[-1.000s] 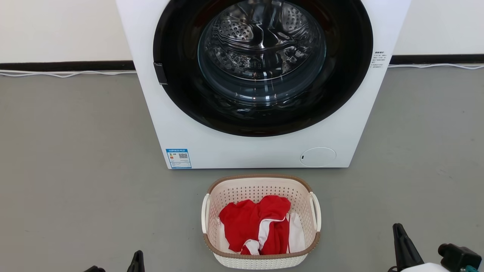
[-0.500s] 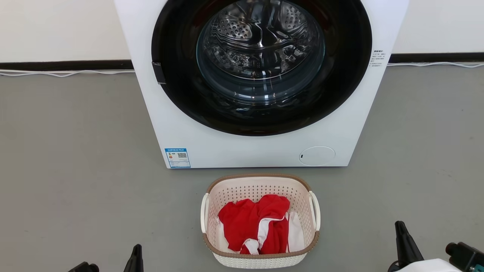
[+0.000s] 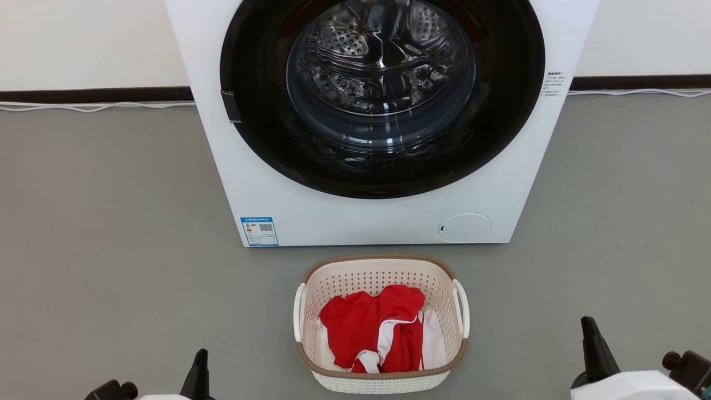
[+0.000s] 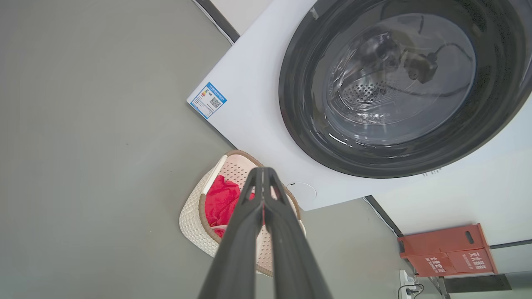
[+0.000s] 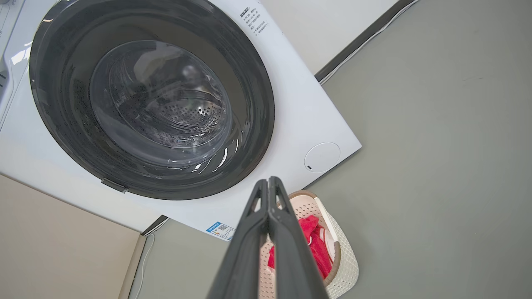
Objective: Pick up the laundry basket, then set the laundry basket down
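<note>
Plainly, the laundry basket stands upright on the grey floor, just beside the front of the washing machine at its 6 o'clock, with red and white clothes heaped inside. Neither hand touches it, so no lift is under way.

As a judgement, this scene fits 2 stages equally: the basket waiting to be picked up, or the basket set down again with the hands drawn clear. The pictures do not settle which. If a pick-up is to come, it would call for both hands to spread and reach the 2 white loop handles, one at the basket's 9 o'clock and one at its 3 o'clock, and to rise evenly so the load does not tip.

In the head view the left hand sits at the basket's 8 o'clock and the right hand at its 4 o'clock, each well apart from it, fingers pointing toward 12 o'clock. Each wrist view shows its own 2 dark fingers pressed together at the tips, pinching nothing, aimed nearly level toward the washing machine.
</note>
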Motion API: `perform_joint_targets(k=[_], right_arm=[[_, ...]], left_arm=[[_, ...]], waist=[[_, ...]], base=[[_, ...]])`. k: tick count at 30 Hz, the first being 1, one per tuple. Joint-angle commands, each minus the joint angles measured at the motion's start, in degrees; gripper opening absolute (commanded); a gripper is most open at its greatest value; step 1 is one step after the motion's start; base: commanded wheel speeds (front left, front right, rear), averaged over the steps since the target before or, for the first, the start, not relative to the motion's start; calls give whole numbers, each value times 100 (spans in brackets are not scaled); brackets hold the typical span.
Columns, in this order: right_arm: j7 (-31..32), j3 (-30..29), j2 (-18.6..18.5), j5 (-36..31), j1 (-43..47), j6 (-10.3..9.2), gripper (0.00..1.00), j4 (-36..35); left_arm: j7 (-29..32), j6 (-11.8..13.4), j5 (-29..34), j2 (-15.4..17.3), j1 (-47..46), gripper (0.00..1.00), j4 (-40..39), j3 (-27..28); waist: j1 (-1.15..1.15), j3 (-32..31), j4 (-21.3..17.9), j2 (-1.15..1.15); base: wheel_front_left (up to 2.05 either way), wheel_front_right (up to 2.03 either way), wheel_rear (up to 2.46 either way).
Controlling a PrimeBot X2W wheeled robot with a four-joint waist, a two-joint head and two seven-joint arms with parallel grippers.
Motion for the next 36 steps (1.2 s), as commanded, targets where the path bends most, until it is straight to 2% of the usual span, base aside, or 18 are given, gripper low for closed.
perform_joint_targets(k=[1, 36], right_arm=[[62, 20, -54, 171, -298, 20, 0, -204], [654, -14, 9, 2689, -528, 31, 0, -435]], left_arm=[[20, -57, -121, 24, -310, 0, -174, 131], [627, -417, -2103, -28, -622, 0, -371, 501]], waist=[[0, 1, -1, 0], [0, 55, -59, 0]], base=[[0, 0, 0], [0, 0, 0]])
